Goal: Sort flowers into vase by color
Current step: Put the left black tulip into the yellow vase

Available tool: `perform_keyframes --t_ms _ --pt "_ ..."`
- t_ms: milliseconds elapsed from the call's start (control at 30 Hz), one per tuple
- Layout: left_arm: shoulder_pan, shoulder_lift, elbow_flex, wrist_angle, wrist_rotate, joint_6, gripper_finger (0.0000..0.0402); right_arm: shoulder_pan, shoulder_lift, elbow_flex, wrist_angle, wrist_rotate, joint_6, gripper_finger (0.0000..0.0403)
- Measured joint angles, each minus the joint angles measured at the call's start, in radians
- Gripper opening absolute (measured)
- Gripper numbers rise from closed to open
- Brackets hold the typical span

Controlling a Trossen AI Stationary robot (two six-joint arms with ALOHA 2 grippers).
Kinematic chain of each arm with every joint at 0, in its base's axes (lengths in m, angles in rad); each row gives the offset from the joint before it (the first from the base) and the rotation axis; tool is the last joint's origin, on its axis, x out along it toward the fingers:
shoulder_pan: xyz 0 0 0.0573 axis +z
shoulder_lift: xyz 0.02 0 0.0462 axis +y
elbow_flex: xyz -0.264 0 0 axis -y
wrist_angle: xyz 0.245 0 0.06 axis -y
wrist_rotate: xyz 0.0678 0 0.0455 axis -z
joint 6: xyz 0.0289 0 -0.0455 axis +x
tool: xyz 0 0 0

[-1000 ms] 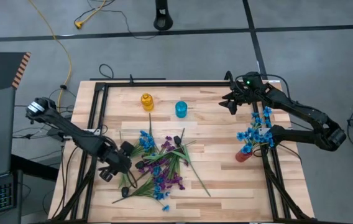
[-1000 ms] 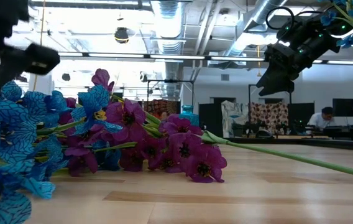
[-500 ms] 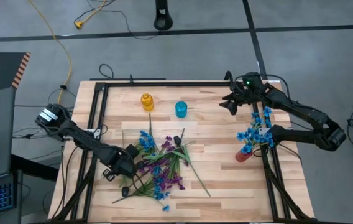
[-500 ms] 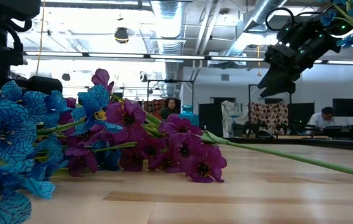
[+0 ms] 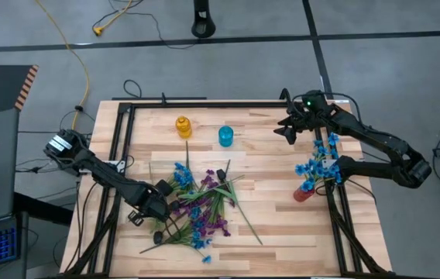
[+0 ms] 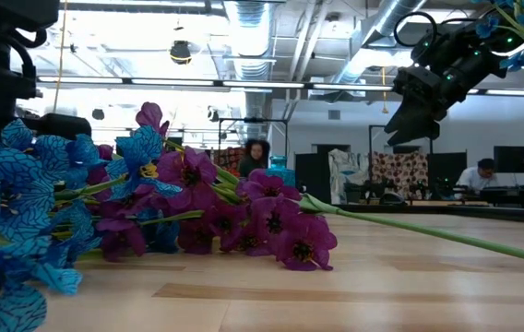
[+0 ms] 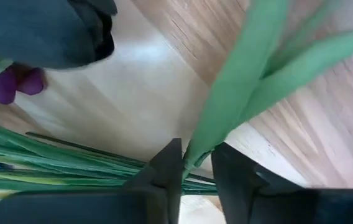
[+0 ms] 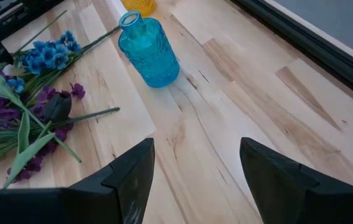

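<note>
Left claw (image 7: 196, 165) is down at the near-left edge of the flowers (image 5: 197, 203), which lie heaped on the middle of the worktop (image 5: 266, 167). In its wrist view the fingers sit narrowly parted around a green stem (image 7: 226, 118), pinching or nearly so; whether the grip is firm I cannot tell.

Judgement on the step in hand: picking one sprig out of the heap. To do it well, close fully on that single stem, low on the stalk, then lift slowly and straight up so the neighbouring stems (many cross under it) slide off rather than come along. Check the blossom colour before choosing a vase.

Farther back, a blue vase (image 5: 225, 136) and a yellow vase (image 5: 183, 126) stand near the far edge, apart from the heap. At the right, a red vase (image 5: 303, 193) already carries blue blossoms. The right claw (image 8: 192, 171) hangs open above the far-right part of the worktop, holding nothing.

Surface: pale wooden planks inside a black frame. Beyond it, an open workshop with ceiling ducts and strip lights; two people sit well behind.
</note>
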Motion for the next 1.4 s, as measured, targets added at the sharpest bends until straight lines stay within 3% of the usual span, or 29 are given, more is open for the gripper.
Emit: perform_keyframes --t_ms 367,600,1000,1100,1400 --pt "0.000 0.000 0.000 0.023 0.000 -0.101 0.0006 0.000 0.000 0.000 0.000 0.000 0.000 0.0265" --pt "0.000 -0.017 0.000 0.022 0.002 -0.153 0.0003 0.000 0.000 0.000 0.000 0.000 0.000 0.0265" --pt "0.000 -0.302 0.000 0.019 -0.012 -0.273 0.0001 0.000 0.000 0.000 0.001 0.000 0.000 0.0265" --pt "0.000 -0.385 0.000 0.026 -0.097 -0.308 0.0001 0.000 0.000 0.000 0.001 0.000 0.000 0.0265" --pt "0.055 -0.575 0.000 0.240 -0.623 -0.323 0.0000 0.000 0.000 0.000 0.001 0.000 0.000 0.0265"
